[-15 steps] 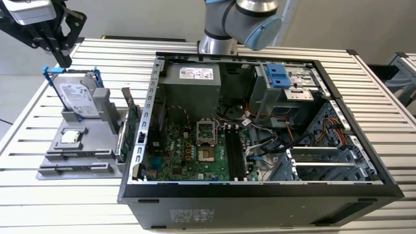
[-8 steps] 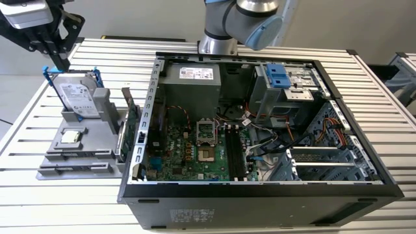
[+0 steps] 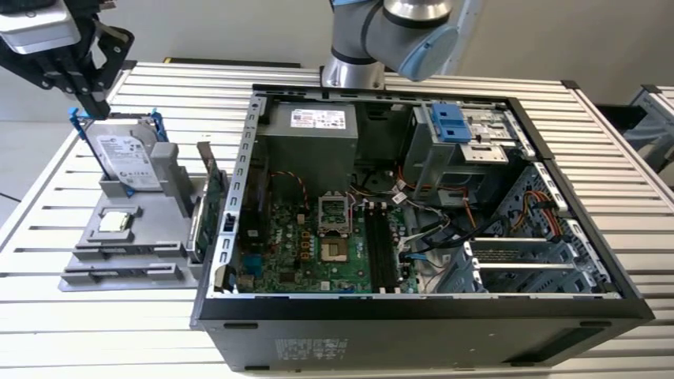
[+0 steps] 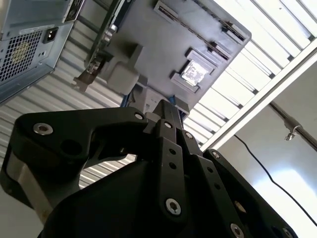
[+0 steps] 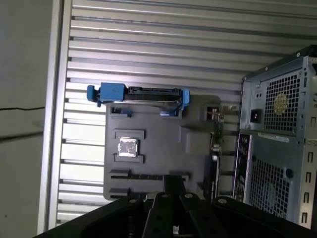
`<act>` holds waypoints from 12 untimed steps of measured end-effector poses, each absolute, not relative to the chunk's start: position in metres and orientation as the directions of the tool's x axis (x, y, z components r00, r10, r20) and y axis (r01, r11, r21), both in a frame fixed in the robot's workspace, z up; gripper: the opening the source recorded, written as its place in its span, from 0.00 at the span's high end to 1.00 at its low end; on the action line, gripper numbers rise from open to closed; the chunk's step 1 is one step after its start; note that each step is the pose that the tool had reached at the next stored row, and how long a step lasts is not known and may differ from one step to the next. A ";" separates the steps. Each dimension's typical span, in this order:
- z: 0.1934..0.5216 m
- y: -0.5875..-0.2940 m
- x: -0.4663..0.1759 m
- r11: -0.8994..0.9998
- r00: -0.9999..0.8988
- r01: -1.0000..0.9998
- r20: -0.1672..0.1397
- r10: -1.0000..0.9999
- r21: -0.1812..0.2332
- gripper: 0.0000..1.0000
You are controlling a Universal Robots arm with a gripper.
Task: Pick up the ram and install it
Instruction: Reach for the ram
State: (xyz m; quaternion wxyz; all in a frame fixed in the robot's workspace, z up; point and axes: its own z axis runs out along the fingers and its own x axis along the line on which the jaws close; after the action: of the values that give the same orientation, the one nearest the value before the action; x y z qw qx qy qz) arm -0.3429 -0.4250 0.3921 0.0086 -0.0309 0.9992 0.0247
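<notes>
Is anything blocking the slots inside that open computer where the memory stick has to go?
Nothing visible does. The long black memory slots on the green motherboard lie uncovered from above; the loose cables run beside them, on the exterior view's right, not across them.

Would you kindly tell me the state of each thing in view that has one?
Black computer case: lying on its side, side panel off, interior exposed.
Silver hard drive with blue rails: standing upright in the grey plastic holder.
Large green expansion card: standing on edge in the holder, beside the case.
Square silver processor chip: lying flat in a holder recess.
Black gripper: raised above the hard drive.
</notes>
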 end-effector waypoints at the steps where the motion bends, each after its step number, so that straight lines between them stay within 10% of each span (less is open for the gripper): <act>1: 0.392 -0.426 -0.343 0.997 -0.998 -0.062 -0.019 -0.061 0.049 1.00; 12: 0.392 -0.445 -0.343 0.997 -0.998 -0.062 -0.019 -0.061 0.049 1.00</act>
State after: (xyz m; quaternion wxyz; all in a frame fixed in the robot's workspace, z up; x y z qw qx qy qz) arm -0.3431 -0.4455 0.3921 0.0085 -0.0309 0.9992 0.0247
